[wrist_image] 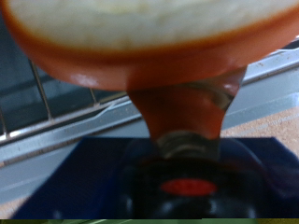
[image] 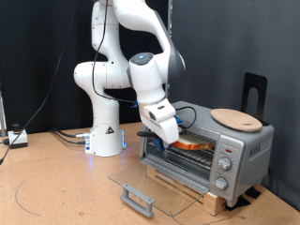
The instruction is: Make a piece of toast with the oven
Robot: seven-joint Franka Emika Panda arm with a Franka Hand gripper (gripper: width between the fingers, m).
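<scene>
Golden-brown crust of the piece of toast (image: 190, 144) shows at the oven (image: 208, 152) mouth, slice lying flat, long axis running across the opening, sitting at rack level just inside. Gripper (image: 170, 137) is at the opening's edge on the exterior view's left, reaching down and in; slice lies directly ahead of the fingers, towards the oven's interior. Wrist view: pale cream face and orange-brown crust of the piece of toast (wrist_image: 140, 33) fill the frame, a spatula's neck running up to the crust; wire rack (wrist_image: 56, 103) bars visible beneath and beyond. Jaws appear pinched on the spatula's black handle, though the far finger is hidden, so this is a judgement. Glass door (image: 159, 187) is folded down flat onto the tabletop towards the front edge, handle (image: 137, 199) outermost. Oven stands near the table's right edge in the exterior view, on a wooden base (image: 220, 199), knobs (image: 223, 167) on its right panel, round wooden plate (image: 236, 119) on the roof. Open room: bare tabletop to the left of the door; above, the opening's top edge is close over the gripper.
</scene>
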